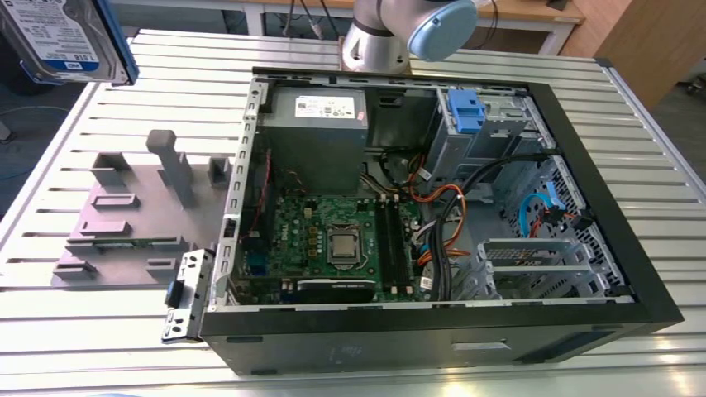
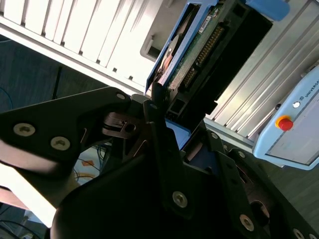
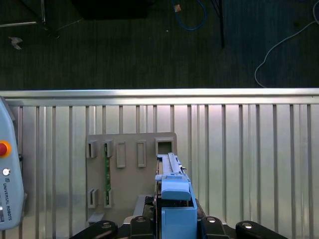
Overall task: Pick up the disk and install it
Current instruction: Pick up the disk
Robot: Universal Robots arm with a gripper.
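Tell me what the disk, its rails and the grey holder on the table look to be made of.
Disk: bare silver metal casing, likely aluminium, with a glossy label. Rails: blue plastic, judging by the uniform colour and moulded shape. Grey holder: matte and dull, probably plastic, though painted metal is possible.

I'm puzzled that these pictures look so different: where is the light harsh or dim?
In the second wrist view the table slats glare near white while the gripper holding the disk is almost a black silhouette; in the first wrist view the floor is dark; the exterior view is evenly lit, its computer case shaded inside.
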